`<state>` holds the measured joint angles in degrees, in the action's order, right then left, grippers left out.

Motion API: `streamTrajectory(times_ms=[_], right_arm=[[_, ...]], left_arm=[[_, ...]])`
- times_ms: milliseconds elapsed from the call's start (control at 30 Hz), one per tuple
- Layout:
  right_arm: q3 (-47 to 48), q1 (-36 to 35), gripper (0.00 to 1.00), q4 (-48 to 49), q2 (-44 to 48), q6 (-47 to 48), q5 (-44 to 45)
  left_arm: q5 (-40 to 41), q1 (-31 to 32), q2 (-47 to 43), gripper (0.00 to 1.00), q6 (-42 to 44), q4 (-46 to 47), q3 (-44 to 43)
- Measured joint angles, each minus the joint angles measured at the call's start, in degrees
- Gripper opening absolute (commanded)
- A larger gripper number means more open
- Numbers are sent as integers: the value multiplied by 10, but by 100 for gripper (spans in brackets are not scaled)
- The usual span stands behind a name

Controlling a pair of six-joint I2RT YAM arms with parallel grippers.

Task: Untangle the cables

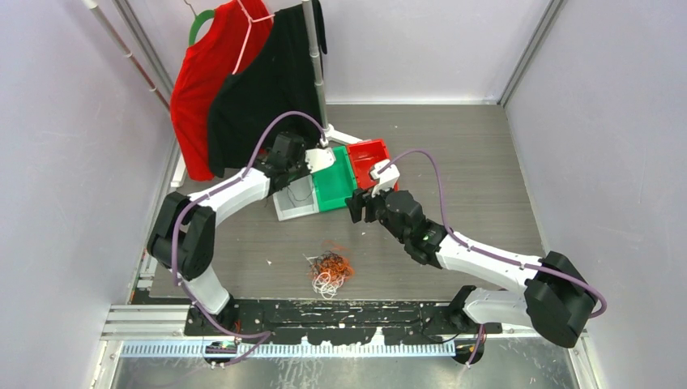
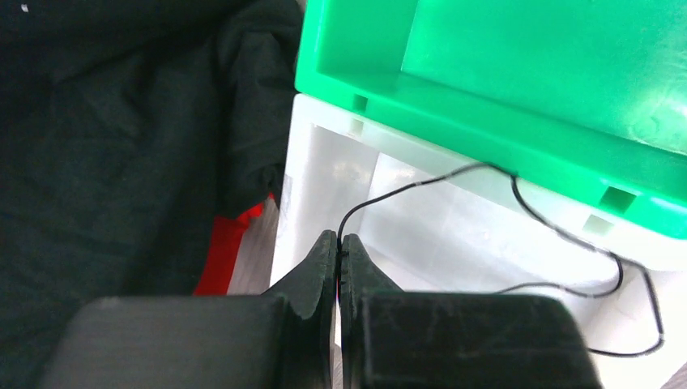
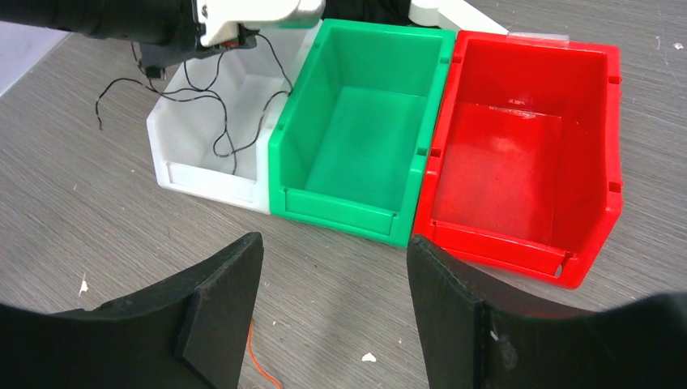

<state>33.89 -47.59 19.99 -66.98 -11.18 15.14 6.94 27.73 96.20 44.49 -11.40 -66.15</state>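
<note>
Fingers [image 2: 320, 263] of the left gripper [image 2: 339, 243] are pinching together on a black wire [image 2: 409, 185], which is trailing ahead and rightward into the white bin [image 2: 324, 162]. The right gripper [image 3: 332, 300] is gaping empty, nearer the cable snarl [image 1: 330, 270] lying behind its fingertips.

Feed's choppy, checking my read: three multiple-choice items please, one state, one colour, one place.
1. The right gripper is: A shut on a cable; B open, empty; C gripping a bin.
2. Bin between the white bin and red bin: A blue; B yellow; C green.
3. The black cable in the left gripper hangs: A over the white bin; B over the red bin; C across the right gripper.
Key: B, its fingers stand apart, nothing between; C, the green bin sits mid-row; A, it trails into the white bin.
</note>
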Motion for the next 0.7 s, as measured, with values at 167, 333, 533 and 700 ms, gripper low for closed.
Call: streamTrajectory(times_ms=[167, 333, 533, 700], right_arm=[[-2, 2, 70, -5, 0, -1, 0], [-5, 4, 70, -8, 1, -2, 1], [-14, 8, 70, -16, 11, -2, 2], [-15, 10, 70, -17, 11, -1, 2]], left_arm=[[8, 0, 24, 0, 7, 16, 5], [8, 0, 48, 0, -10, 26, 3], [8, 0, 79, 0, -42, 27, 2], [-2, 0, 82, 33, -73, -7, -29]])
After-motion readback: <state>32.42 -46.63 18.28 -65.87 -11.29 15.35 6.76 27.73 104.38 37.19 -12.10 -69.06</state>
